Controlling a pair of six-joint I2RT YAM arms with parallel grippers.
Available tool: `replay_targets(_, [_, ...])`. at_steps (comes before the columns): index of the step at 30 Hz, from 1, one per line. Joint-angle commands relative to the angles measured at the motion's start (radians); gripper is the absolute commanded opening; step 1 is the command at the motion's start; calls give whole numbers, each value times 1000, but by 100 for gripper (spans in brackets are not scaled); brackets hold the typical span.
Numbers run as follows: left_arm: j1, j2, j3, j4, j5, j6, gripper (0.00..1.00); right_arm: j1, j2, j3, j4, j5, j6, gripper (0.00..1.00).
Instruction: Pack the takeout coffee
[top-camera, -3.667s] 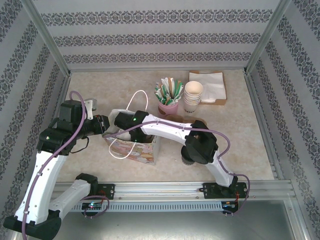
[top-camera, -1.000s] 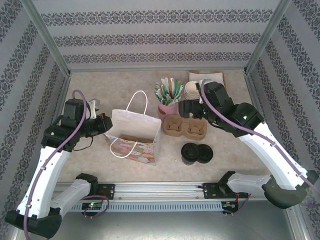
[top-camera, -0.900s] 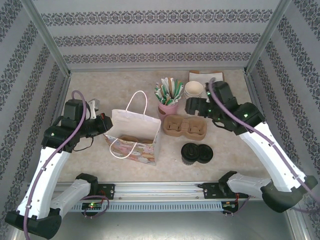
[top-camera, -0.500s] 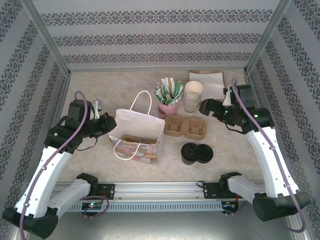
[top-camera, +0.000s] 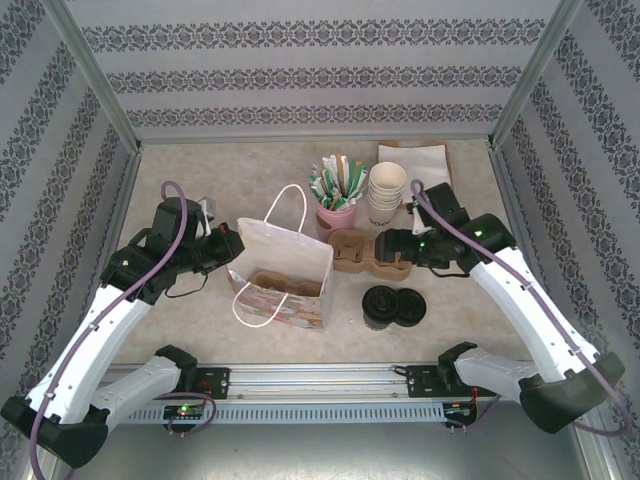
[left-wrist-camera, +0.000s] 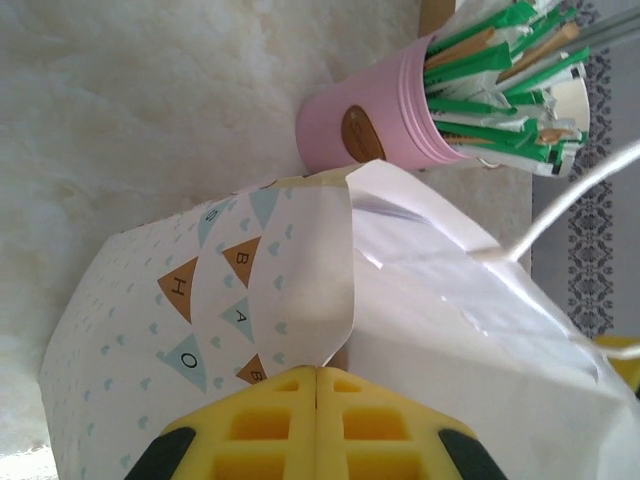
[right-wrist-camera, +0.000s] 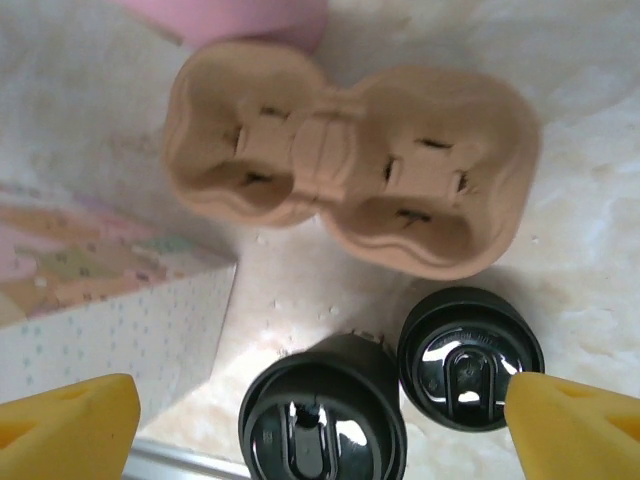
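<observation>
The takeout coffee is out of view. A white paper bag (top-camera: 290, 305) with a pennant print stands open left of centre, a brown carrier (top-camera: 275, 283) lying inside it. My left gripper (top-camera: 232, 247) is shut on the bag's rim flap (left-wrist-camera: 335, 250), its yellow fingertips (left-wrist-camera: 300, 400) pressed together. My right gripper (top-camera: 392, 250) hovers open above a second brown two-cup carrier (right-wrist-camera: 350, 170) and two black lids. Its fingertips (right-wrist-camera: 70, 430) stand wide to either side of the taller black lid pile (right-wrist-camera: 320, 425). No cream cup wall shows under that pile.
A single flat black lid (top-camera: 410, 305) lies right of the lid pile (top-camera: 378, 303). Behind the carrier stand a pink cup (top-camera: 336, 215) of green and brown sticks, a stack of lidless cream cups (top-camera: 386, 190) and white napkins (top-camera: 420, 165). Patterned walls enclose the table.
The left arm has drawn the bag a little rightward and nearer. The right gripper has swung from beside the cup stack to above the table's carrier and the lids.
</observation>
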Motion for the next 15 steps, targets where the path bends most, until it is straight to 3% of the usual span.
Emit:
replay_targets(1, [-14, -23, -2, -2, -53, -42, 0, 80, -14, 13, -105, 84, 56, 90])
replay_targets(5, [-15, -41, -16, 17, -81, -29, 0, 202, -20, -5, -127, 97, 128, 91])
replay_targets(9, [-14, -35, -9, 12, -91, 1, 6, 313, -13, -30, -182, 159, 162, 91])
replay_targets(15, [-15, -35, -22, 51, -75, 46, 10, 357, -50, -154, -145, 146, 141, 91])
